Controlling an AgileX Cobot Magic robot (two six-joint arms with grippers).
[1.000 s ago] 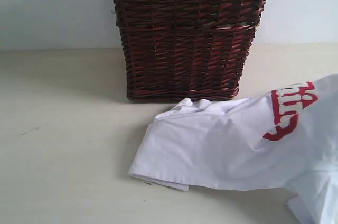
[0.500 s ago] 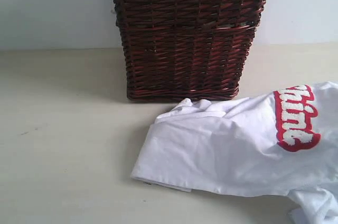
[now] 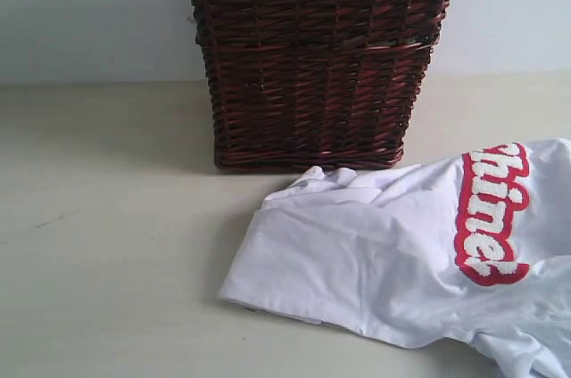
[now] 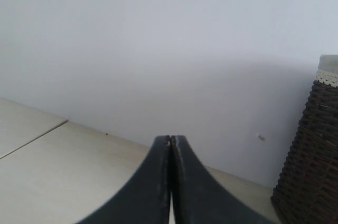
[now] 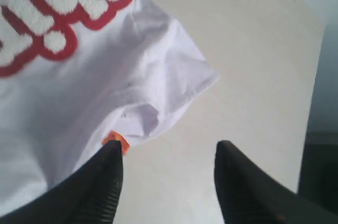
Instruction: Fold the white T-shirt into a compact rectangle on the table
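The white T-shirt [image 3: 384,253] lies crumpled on the pale table [image 3: 107,244], in front of the basket and off to the right, its red-outlined fuzzy letters [image 3: 489,213] facing up near the right edge. In the right wrist view the same shirt [image 5: 79,86] spreads below my right gripper [image 5: 168,152], whose jaws stand apart with bare table between them; the small orange neck tag [image 5: 116,140] peeks beside one fingertip. My left gripper [image 4: 170,139] is shut on nothing, raised over the table away from the shirt. Neither gripper shows in the exterior view.
A dark brown wicker basket [image 3: 317,57] with a lace-trimmed rim stands at the back centre, just behind the shirt; its side [image 4: 311,155] also shows in the left wrist view. A pale wall runs behind the table.
The shirt's right part has dropped and settled flatter on the table, the lettering turning to face up. The right gripper has opened and let go of the fabric.
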